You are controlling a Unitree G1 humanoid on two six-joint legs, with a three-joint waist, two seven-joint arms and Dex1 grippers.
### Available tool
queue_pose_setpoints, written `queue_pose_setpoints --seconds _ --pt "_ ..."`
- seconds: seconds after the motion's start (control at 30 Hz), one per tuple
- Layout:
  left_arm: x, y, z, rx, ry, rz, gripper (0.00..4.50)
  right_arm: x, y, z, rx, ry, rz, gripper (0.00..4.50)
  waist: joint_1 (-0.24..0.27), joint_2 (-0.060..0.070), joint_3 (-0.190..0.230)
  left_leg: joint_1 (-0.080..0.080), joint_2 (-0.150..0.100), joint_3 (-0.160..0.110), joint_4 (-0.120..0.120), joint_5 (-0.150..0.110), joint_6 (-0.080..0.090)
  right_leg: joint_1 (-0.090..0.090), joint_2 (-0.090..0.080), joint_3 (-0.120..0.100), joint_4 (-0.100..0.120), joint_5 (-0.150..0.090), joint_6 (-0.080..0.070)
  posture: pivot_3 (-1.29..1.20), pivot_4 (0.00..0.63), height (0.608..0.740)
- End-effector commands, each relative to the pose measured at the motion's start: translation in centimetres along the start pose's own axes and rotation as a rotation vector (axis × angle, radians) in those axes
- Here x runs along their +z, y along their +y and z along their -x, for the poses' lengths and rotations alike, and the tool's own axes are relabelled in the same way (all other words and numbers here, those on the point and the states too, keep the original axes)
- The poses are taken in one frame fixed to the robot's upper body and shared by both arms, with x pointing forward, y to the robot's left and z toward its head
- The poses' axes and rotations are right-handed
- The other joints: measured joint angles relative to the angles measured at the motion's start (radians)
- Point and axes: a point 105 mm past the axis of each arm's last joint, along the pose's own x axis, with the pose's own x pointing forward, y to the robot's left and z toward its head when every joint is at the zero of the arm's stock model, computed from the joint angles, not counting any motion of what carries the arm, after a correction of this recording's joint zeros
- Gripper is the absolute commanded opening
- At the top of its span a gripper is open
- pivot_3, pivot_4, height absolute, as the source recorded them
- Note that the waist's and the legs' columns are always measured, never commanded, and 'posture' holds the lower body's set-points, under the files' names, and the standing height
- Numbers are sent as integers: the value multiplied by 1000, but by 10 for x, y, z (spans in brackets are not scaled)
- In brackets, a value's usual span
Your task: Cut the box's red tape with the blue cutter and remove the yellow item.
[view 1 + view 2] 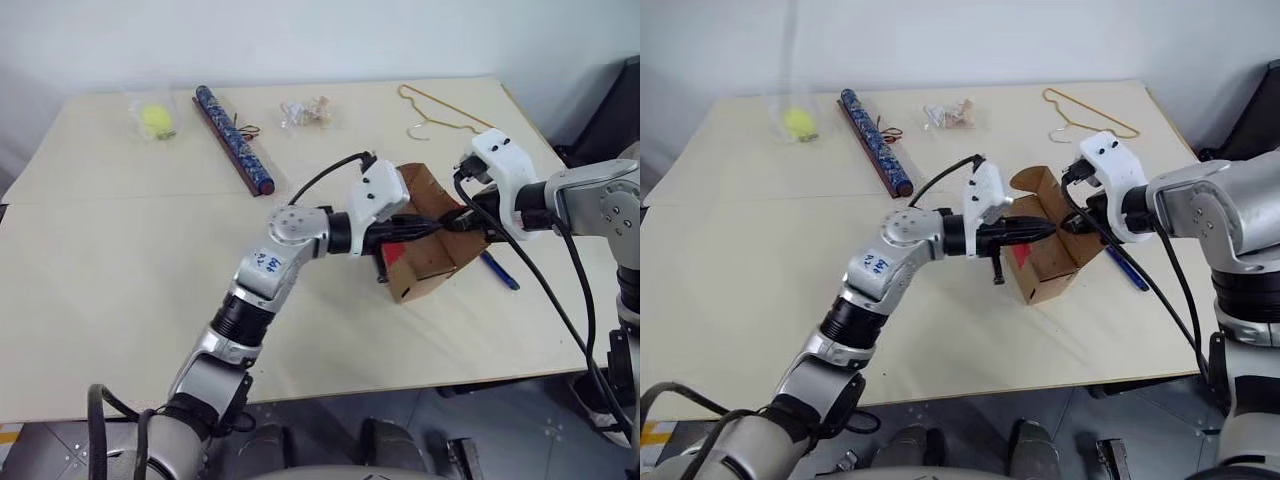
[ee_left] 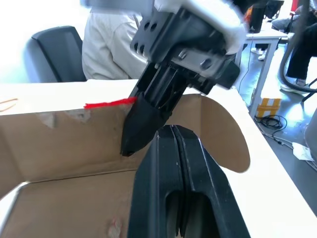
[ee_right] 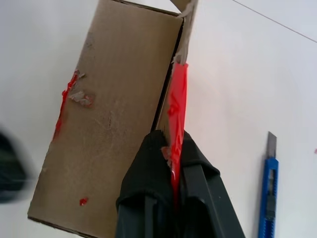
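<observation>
patterned blue tube (image 1: 233,140), bagged yellow-green ball (image 1: 154,118), wire hanger (image 1: 440,112)

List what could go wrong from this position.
The right tool pinches only the red-taped flap of the box, so the cardboard could tear or slip free. The shut left tool sits at the opening and could shove the box over. The blue cutter lies blade-out beside it and could be knocked.

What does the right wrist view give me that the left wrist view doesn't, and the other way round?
Right wrist: the right pincer shut on a flap edge carrying red tape, and the blue cutter lying on the table beside the box. Left wrist: the left pincer shut, holding nothing, at the box's open inside, the right pincer seen from in front, and a seated person beyond the table. Both: the opened box, with red tape on it.
</observation>
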Motion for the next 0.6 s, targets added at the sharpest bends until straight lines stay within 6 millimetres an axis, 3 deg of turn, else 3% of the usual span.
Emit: queue_pose_setpoints --seconds 0.03,0.37,0.6 --pt "-8 1 -3 3 67 -77 0 9 1 11 -12 -56 22 21 -2 0 0 0 0 0 0 0 0 0 0 0 0 0 0 0 150 740" --pt "-44 8 9 54 243 -50 0 1 3 18 21 -22 34 21 4 0 0 1 0 0 0 0 0 1 0 0 0 0 0 0 150 740" --pt "-54 8 38 68 314 34 0 -8 -19 20 -13 4 28 21 1 0 0 3 0 0 0 0 0 2 0 1 1 0 0 0 150 740"
